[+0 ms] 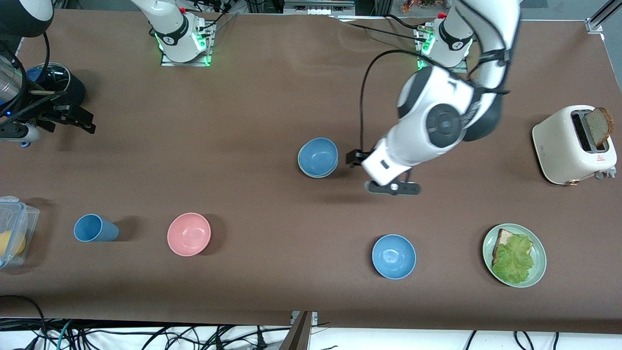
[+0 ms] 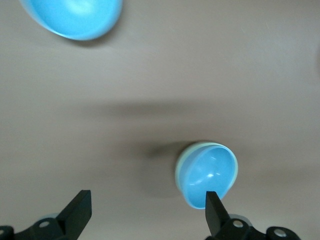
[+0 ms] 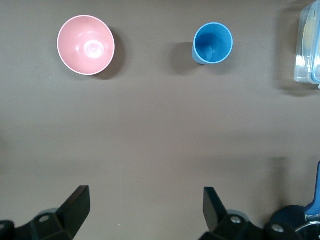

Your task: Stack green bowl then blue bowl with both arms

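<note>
Pink bowl [image 3: 86,45], blue cup [image 3: 213,43], apart.

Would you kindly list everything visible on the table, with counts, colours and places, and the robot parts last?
Blue bowl: one, blue, mid-table, nested in the green bowl.
Green bowl: one, pale green, only its rim showing under that blue bowl.
Second blue bowl: one, blue, nearer the front camera.
Pink bowl: one, pink, toward the right arm's end.
Cup: one, blue, beside the pink bowl.
Plastic container: one, clear, at the right arm's table end.
Plate: one, green, holding bread and lettuce.
Toaster: one, cream, bread slice in slot.
Left gripper: open, beside the stacked bowls.
Right gripper: open, waiting above bare table.
</note>
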Available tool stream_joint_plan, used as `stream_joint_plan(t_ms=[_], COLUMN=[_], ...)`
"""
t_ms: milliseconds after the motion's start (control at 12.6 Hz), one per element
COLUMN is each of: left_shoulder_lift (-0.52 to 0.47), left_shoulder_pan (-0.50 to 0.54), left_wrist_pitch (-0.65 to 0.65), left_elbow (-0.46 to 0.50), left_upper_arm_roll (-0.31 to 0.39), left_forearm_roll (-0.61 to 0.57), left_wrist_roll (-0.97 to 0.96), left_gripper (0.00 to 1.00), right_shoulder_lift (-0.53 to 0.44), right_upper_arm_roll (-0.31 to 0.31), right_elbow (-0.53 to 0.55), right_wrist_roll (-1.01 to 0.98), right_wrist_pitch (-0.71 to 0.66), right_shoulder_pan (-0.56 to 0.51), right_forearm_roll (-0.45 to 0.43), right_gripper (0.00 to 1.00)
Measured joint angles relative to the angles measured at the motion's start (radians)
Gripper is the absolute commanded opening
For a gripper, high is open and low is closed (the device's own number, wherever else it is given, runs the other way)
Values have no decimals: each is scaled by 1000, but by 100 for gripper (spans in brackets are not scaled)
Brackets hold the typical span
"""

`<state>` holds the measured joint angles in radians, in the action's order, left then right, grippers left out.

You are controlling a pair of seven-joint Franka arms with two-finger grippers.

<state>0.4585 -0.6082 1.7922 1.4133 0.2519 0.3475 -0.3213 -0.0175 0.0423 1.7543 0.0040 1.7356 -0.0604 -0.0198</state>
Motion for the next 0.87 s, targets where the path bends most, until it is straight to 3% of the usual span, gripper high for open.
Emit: stream_joint_plan(t_ms=[396, 634, 872], left_shoulder_lift=[-134, -191, -236], left_shoulder_pan=[231, 446, 563], left_wrist_pitch=[-150, -235, -290], left_elbow=[-5, -5, -5], left_upper_arm_roll=[-18, -138, -255], left_forearm_roll=[-84, -153, -263], left_wrist_roll=[17, 99, 158], left_gripper=[100, 100, 100], right_shoulder_lift=[0, 0, 1], right_upper_arm_roll=[0, 1, 1], right_elbow=[0, 0, 0], right_wrist_roll=[0, 0, 0], right_wrist_pitch=[0, 0, 0], right_shoulder_pan=[0, 1, 1], right_forearm_roll=[1, 4, 13], right_gripper=[100, 100, 100])
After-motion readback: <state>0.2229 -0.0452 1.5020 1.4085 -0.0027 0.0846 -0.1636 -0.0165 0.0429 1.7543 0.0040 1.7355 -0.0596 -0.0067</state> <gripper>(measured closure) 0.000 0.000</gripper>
